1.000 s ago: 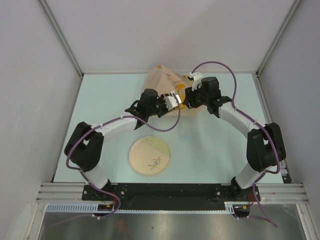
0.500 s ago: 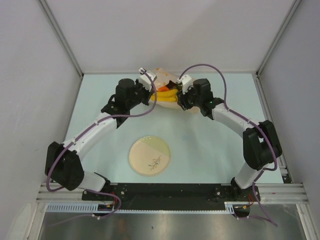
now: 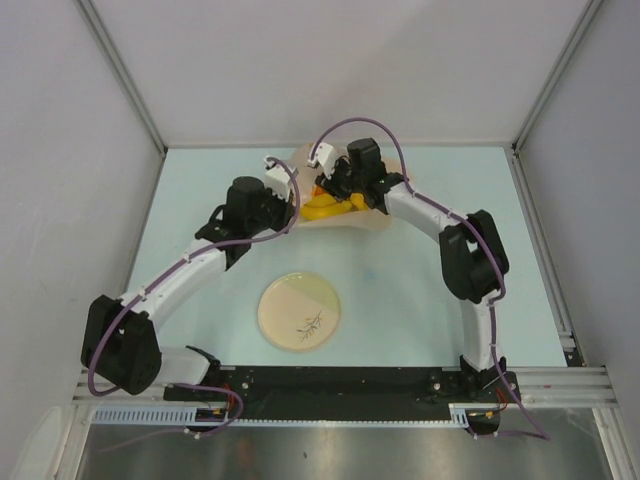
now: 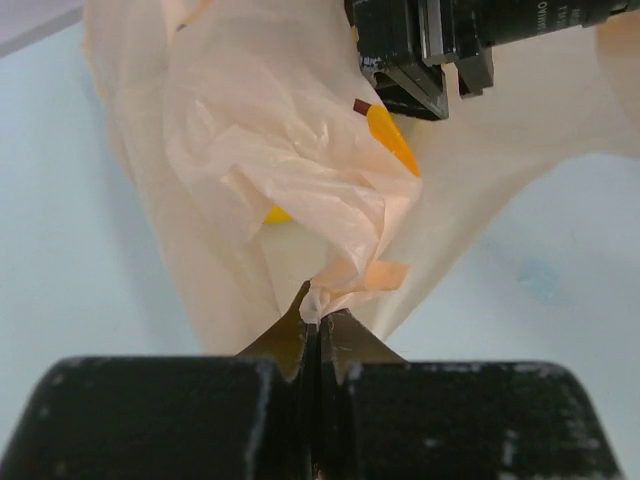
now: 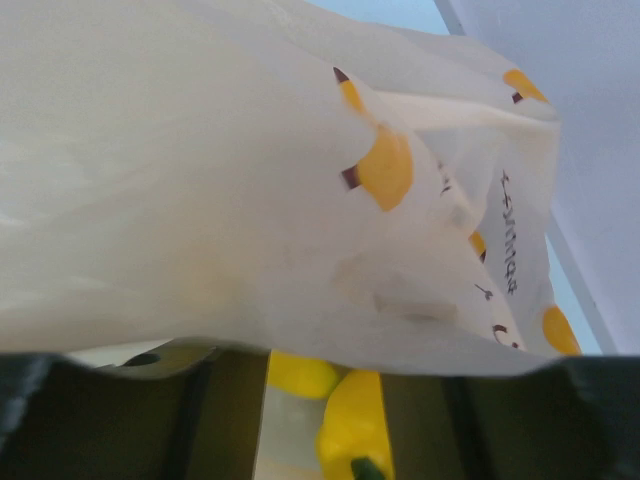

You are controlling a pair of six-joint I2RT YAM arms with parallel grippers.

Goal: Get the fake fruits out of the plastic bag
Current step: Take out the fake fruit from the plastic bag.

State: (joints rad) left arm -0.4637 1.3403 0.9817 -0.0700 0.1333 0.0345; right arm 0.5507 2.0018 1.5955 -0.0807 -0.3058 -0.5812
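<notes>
— Any writing?
— One plastic bag: dark lettering down its side, too blurred to read. Orange printed marks: five in view.
— Grippers?
— Left gripper: closed tight, pinching a fold of the bag. Right gripper: jaws partway apart, bag film across them; whether it holds anything is not clear.
— Fruit?
— Two yellow fake fruits, between the right fingers, inside the bag. One twig-drawn plate, back toward the arm bases from both grippers.

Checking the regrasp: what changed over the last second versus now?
The left end effector moved left and shut on a fold at the left edge of the thin translucent peach plastic bag. The right end effector shifted left onto the bag; glossy yellow plastic fruits now show beside it. The round cream plate stayed put.
</notes>
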